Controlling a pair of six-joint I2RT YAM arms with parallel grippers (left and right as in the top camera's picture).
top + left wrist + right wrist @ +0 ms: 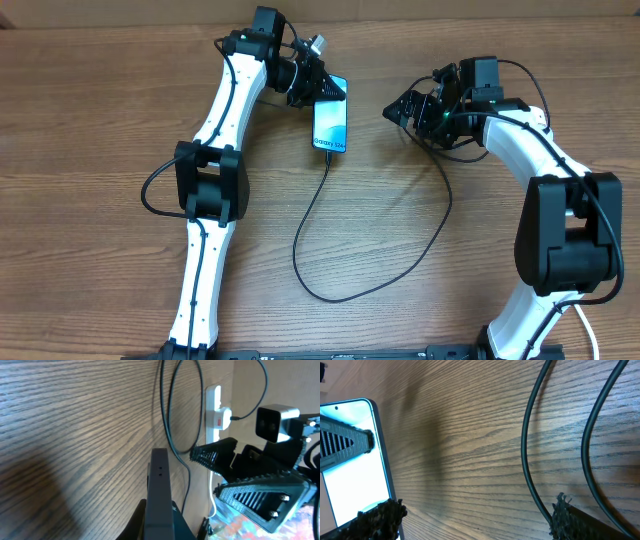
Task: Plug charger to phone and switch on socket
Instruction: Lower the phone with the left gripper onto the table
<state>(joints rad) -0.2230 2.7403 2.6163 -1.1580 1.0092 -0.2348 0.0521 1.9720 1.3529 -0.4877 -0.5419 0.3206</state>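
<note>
Seemingly the plugging is done: above the table (100,200) the phone (331,125) is held at 12 o'clock, the cable (300,240) meeting its 6 o'clock end. The left end effector (335,92), fingers together, grips its far end, and the right end effector (398,108) hangs spread and empty at 1 o'clock. Switching on looks still to do; only the left wrist view shows the socket (213,397) and its red switch (218,421), hidden overhead beneath the right arm.

Lit phone (331,125), looped black charger (524,445), white socket (212,397)
</note>
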